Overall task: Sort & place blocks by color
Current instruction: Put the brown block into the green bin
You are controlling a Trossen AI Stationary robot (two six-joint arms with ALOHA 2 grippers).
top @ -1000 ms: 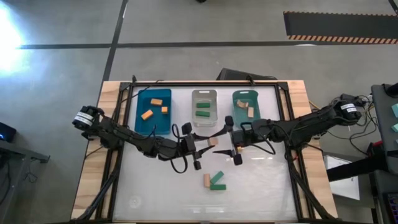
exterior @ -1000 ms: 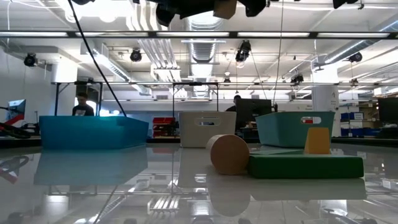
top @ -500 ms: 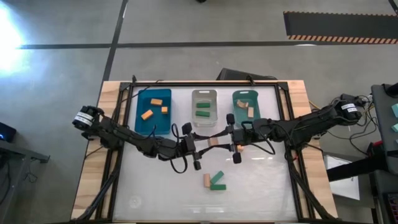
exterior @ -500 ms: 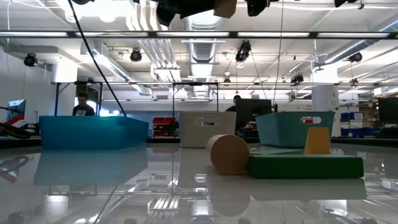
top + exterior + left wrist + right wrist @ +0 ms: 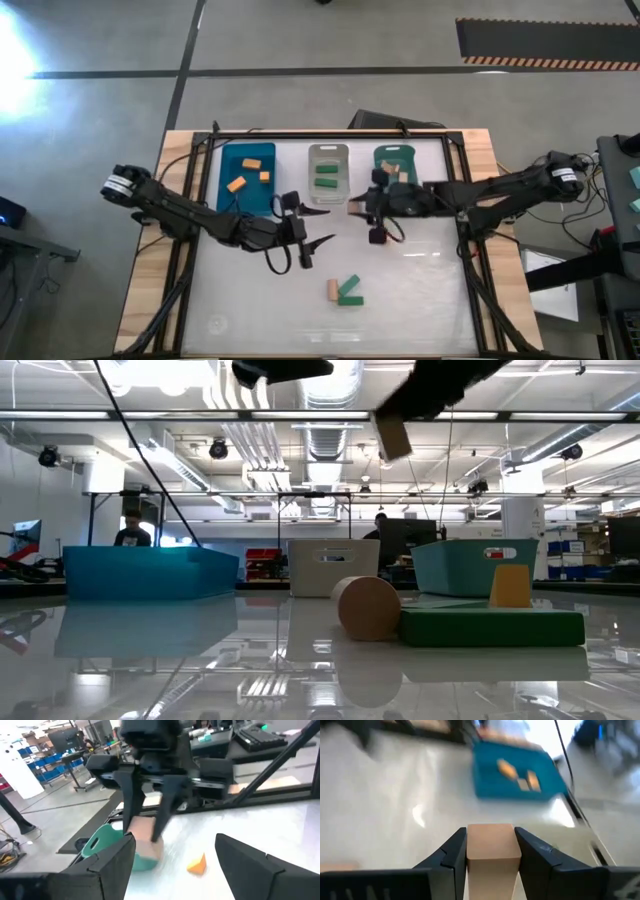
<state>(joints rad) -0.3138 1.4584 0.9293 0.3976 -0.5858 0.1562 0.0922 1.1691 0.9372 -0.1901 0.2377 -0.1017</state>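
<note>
My right gripper is shut on a pale tan block above the table's middle, near the clear bin. In the low view this block hangs tilted, high above the table. My left gripper stands open just left of it, with nothing between its fingers. A tan block and a green block lie side by side on the table nearer the front. An orange block lies on the table below the grippers. My right gripper pinches the tan block by two opposite sides between its two fingers. The fingers come from the table's right, slanting a little down. The block is lifted clear of the table and sits tilted in the hold.
A blue bin with orange blocks, the clear bin with green blocks and a teal bin with tan blocks stand in a row along the far edge. People and benches show in the room beyond the table.
My right gripper has shut on the tan block that my left gripper held. My left gripper has opened, let go and drawn back toward the table's left. My right gripper has tipped and carried the block a little toward the far edge.
</note>
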